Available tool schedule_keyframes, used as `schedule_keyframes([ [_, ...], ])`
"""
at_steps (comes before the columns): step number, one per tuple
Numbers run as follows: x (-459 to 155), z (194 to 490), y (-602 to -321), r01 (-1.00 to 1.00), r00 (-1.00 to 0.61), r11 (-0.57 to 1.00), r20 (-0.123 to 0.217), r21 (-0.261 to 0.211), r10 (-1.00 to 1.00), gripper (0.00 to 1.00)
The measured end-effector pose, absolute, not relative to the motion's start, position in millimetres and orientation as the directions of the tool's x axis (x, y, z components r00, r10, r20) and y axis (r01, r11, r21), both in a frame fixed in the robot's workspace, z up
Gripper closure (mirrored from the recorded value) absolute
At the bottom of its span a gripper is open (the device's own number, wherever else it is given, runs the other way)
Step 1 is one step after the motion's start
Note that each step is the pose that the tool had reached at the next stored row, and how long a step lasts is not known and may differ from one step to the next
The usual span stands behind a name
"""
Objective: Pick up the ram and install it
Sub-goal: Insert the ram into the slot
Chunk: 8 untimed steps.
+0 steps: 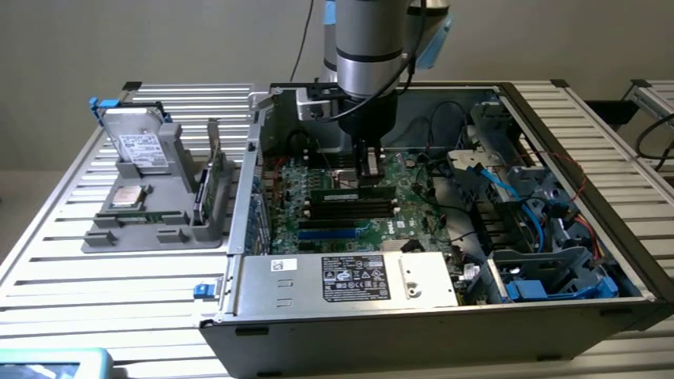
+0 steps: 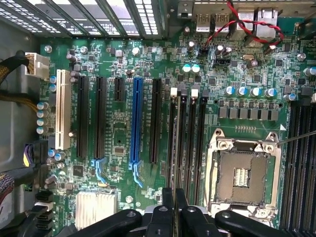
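Slatted metal surface (image 1: 63,260) under everything, plain wall behind. Off the case (image 1: 316,316) on the exterior view's left sits a gray tray (image 1: 158,234) with a drive (image 1: 137,146) propped in it. Inside the case, roughly mid-board, I've got the ram (image 1: 353,193) lying lengthwise along the black memory slots (image 2: 187,143), right at the one farthest from the case's front wall. I can't tell from here whether it's seated or just hovering over the slot.

My read on the stick: super light, stiff, thin, and not something I'd want to flex or scrape. The sensible grip is the middle of the top edge on the flat faces, away from the contact edge.

That's about where the hand (image 1: 368,183) is. It's closed down narrow, fingers (image 2: 167,212) nearly together, pinching the ram from above. Further back, under the arm, the case holds the bare processor socket (image 2: 244,175), and toward the exterior view's right, blue cables (image 1: 526,209).
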<state>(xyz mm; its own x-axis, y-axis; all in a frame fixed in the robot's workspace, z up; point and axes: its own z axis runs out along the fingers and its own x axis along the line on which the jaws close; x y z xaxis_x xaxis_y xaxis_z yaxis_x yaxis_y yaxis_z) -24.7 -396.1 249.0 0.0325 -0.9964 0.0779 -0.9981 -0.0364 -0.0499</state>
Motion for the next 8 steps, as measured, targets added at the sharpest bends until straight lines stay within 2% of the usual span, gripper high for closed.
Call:
schedule_keyframes([
  [8, -21.0, 248.5, -396.1, -0.998, 0.027, -0.030, 0.078, -0.047, -0.997, 0.86],
])
